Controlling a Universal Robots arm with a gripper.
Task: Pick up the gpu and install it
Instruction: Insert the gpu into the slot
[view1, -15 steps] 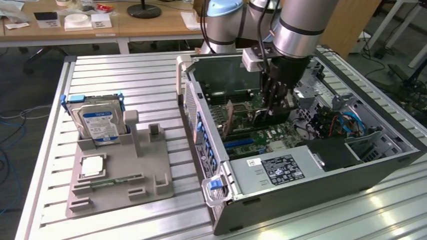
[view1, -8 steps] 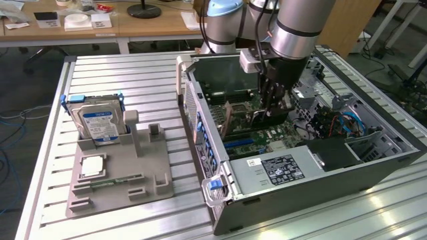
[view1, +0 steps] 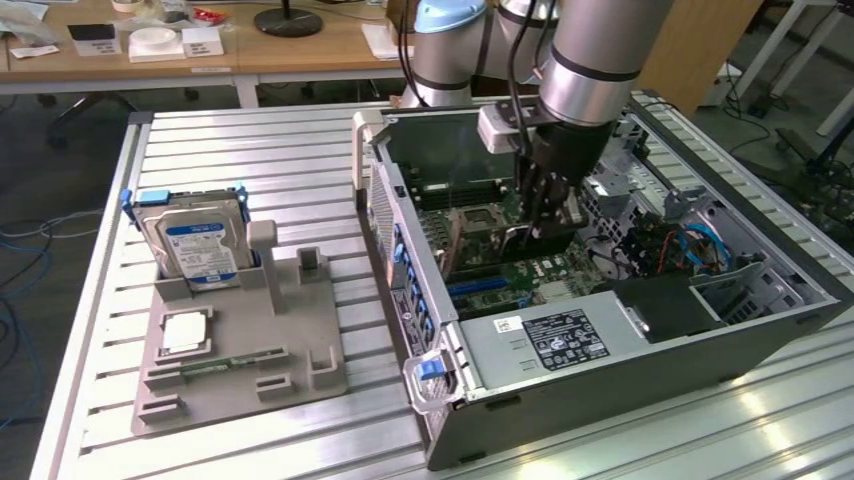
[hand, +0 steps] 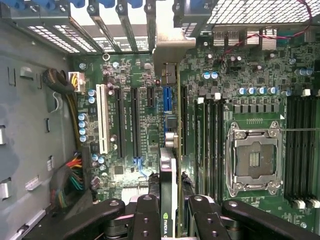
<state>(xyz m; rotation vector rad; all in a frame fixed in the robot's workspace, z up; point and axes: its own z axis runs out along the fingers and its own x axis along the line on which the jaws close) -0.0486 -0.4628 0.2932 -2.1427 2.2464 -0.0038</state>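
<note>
Gripping gpu (hand: 167, 172) edge-on in part-closed jaws above motherboard (hand: 131, 75), three o'clock from hard drive (view1: 198, 245); not yet seated.

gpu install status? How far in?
Done: pickup; the gpu is inside the open case. In hand: the gripper is shut on it, holding it edge-on over the expansion slots of the motherboard. Left: seating; I can't tell whether it's in a slot yet.
</note>
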